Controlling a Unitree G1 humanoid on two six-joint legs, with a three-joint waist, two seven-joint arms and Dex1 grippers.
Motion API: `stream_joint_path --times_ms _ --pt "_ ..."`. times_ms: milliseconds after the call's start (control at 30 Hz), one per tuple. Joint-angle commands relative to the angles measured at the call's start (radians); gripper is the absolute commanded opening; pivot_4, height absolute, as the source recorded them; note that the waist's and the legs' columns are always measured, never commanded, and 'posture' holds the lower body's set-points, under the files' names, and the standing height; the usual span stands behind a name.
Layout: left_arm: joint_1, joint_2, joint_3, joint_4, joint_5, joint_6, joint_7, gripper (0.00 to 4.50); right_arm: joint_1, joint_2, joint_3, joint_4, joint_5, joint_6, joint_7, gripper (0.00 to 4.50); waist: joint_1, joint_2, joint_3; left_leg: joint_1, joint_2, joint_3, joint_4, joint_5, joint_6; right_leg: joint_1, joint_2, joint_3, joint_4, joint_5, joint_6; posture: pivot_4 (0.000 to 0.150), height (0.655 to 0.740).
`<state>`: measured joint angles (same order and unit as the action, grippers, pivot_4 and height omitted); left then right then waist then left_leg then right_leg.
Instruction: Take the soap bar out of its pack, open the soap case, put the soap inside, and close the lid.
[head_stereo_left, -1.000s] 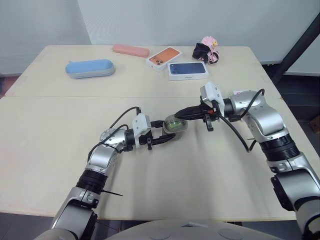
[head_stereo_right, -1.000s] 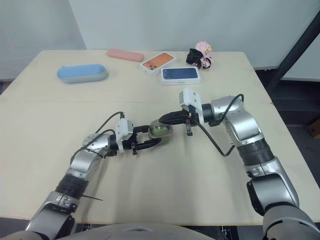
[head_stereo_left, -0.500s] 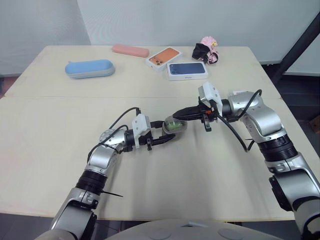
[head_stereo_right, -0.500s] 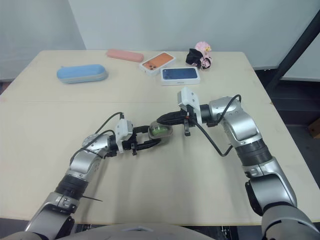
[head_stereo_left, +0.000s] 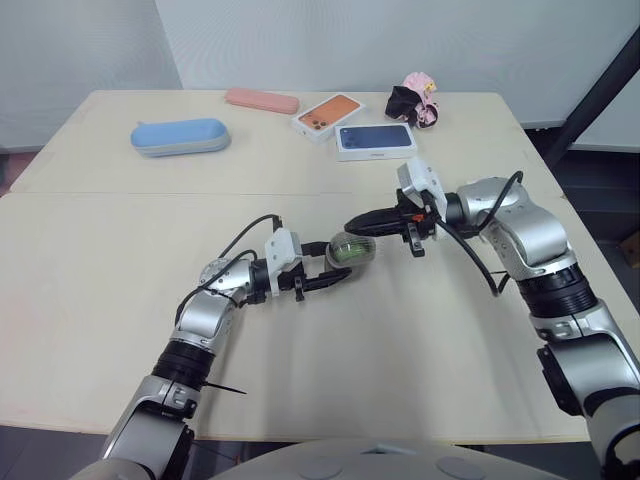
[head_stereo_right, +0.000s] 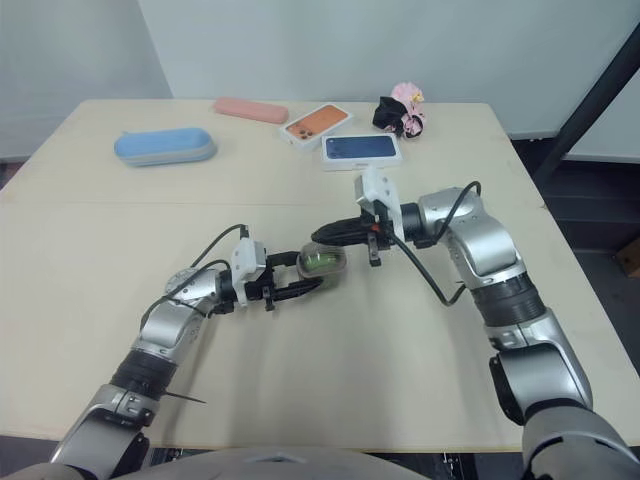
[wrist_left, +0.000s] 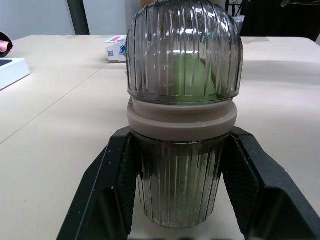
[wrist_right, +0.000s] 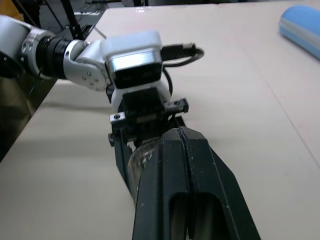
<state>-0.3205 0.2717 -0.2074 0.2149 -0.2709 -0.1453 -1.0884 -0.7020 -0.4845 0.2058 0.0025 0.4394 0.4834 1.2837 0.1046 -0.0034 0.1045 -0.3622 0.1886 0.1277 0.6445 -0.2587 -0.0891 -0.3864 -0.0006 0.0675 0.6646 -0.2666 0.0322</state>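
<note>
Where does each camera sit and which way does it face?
Left eye view: on the head, facing forward and down at the table; both arms show, left gripper holding the soap case, right gripper close above.
Right eye view: its stereo twin, same scene.
Left wrist view: left wrist, along its fingers clamping the case.
Right wrist view: right wrist, along its shut fingers toward the left gripper.
Shared: both wrist views show the case.

Bright, even, diffuse lighting; faint soft shadows on table (head_stereo_left: 100, 300).
</note>
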Motion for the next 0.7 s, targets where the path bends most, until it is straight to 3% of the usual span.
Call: stream_joint_path --times_ms 33,333,700 --pt "-0.002 0.002 0.002 -0.019 0.000 -0.009 0.004 1.90 -0.040 -0.003 -0.072 -0.004 0.052 0.027 -0.020 0.02 0.001 0.000 0.000 0.000 0.000 0.000 0.000 0.000 0.000 0.000 0.000 0.000 0.000 0.000 0.000 0.150 0.7400" --pt "-0.007 0.011 0.008 -0.012 -0.003 -0.010 -0.007 1.90 -0.036 -0.111 -0.060 0.128 -0.047 -0.047 0.021 0.02 0.002 0.000 0.000 -0.002 0.000 0.000 0.000 0.000 0.000 0.000 0.000 0.000 -0.002 0.000 0.000 0.150 0.7400" --pt "-0.006 0.015 0.006 -0.016 -0.001 -0.007 -0.009 1.90 0.030 -0.172 0.008 0.140 -0.127 -0.134 0.107 0.02 0.002 0.000 0.000 -0.002 0.000 0.000 -0.001 0.000 0.000 0.000 0.000 0.000 -0.002 0.000 0.000 0.150 0.7400"
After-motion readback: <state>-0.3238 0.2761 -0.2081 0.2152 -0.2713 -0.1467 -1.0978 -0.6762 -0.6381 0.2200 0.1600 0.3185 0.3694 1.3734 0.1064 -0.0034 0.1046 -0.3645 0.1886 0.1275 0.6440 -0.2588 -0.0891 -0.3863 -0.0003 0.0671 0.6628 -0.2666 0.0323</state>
